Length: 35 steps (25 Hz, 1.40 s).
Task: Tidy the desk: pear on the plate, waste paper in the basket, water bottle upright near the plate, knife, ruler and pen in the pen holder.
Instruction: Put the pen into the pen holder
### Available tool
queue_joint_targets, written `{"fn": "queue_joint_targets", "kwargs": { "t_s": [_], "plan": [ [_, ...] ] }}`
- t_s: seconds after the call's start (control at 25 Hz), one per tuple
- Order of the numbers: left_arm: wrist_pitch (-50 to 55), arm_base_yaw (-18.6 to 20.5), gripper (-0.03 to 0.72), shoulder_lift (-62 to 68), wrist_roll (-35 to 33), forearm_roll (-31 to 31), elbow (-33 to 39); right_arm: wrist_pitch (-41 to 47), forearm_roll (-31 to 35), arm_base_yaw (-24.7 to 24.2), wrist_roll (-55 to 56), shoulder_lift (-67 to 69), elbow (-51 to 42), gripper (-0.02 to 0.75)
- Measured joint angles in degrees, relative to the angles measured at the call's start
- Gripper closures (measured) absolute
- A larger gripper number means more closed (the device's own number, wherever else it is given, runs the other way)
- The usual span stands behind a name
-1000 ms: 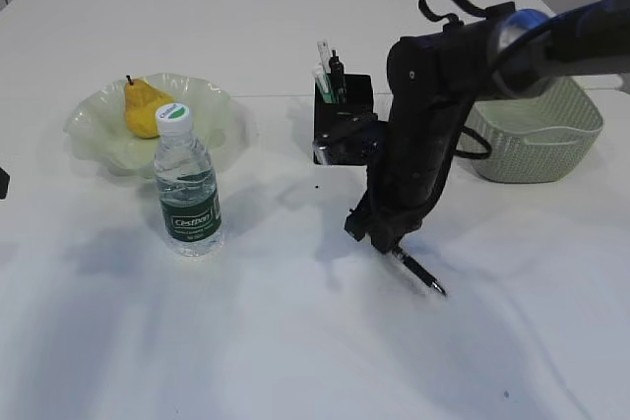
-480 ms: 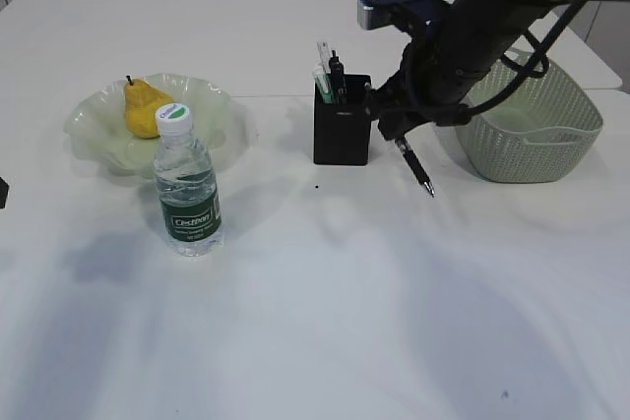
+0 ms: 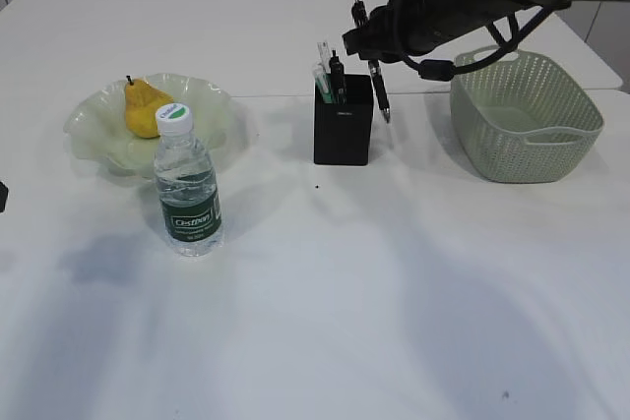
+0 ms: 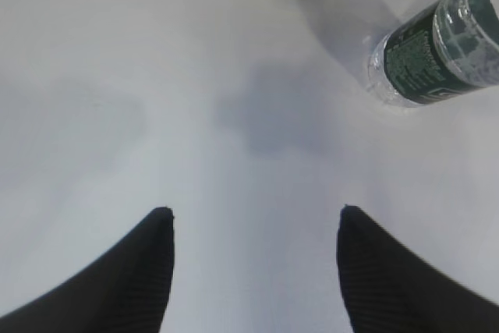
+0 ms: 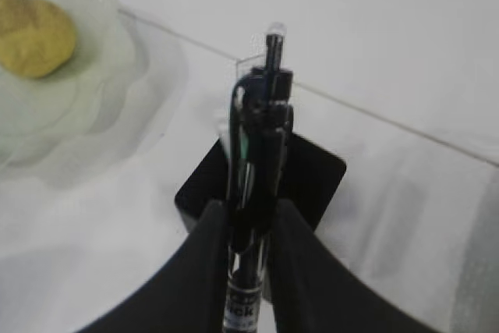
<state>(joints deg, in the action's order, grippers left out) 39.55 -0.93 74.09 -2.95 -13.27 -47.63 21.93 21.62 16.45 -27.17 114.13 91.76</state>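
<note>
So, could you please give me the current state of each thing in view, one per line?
Pear: on the plate.
Bottle: upright, capped, beside the plate.
Pen holder: upright, several items standing in it.
Pen: held by the right gripper, hanging tip down beside the holder, not yet in.
Basket: upright; empty.
Left gripper: open, empty, above the desk.

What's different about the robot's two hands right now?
The right hand is pinched shut on a black pen, while the left hand is open and empty. The right hand is raised beside the black pen holder, with the pen hanging tip down; the left hand hangs over bare desk near the water bottle. Both have dark fingers.
</note>
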Motion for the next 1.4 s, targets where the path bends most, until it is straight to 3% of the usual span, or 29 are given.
{"fn": "queue_joint_targets", "kwargs": {
  "t_s": [0.32, 0.72, 1.4],
  "plan": [
    [0.0, 0.0, 0.223, 0.0, 0.0, 0.0, 0.0, -14.1, 2.6, 0.0, -0.1, 3.8, 0.2, 0.622],
    [0.0, 0.0, 0.223, 0.0, 0.0, 0.0, 0.0, -16.3, 3.2, 0.0, -0.2, 9.9, 8.7, 0.622],
    [0.1, 0.0, 0.223, 0.0, 0.0, 0.0, 0.0, -17.1, 4.9, 0.0, -0.2, 15.8, 9.1, 0.621]
  ]
}}
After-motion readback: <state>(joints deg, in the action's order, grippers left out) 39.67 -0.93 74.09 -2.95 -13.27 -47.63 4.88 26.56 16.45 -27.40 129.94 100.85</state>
